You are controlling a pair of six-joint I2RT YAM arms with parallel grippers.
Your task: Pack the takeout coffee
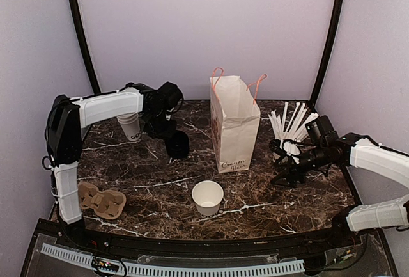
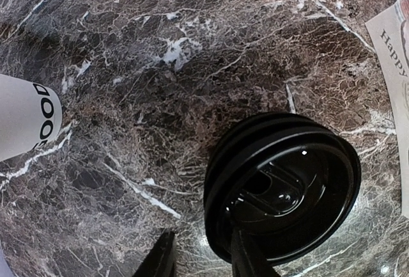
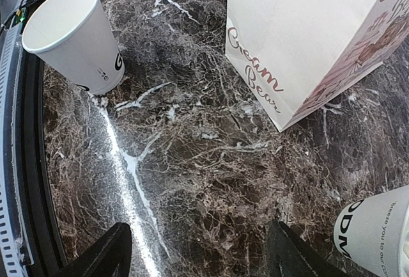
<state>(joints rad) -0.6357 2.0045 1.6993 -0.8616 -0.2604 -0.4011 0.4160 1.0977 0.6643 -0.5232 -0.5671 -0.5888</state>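
White arm shells [image 1: 105,107], black joints [image 1: 64,130]; left gripper [image 2: 204,256], right gripper [image 3: 198,251] apparently matte black.

The takeout coffee cup [image 1: 208,198] is a small white paper cup with dark printed lettering on its side. It stands upright and open-mouthed near the middle of the near edge of the table [image 1: 307,187]. Its black lid [image 2: 287,181], round with a ribbed rim, is tilted on edge between the left gripper's fingers, well apart, toward the left middle of the table.
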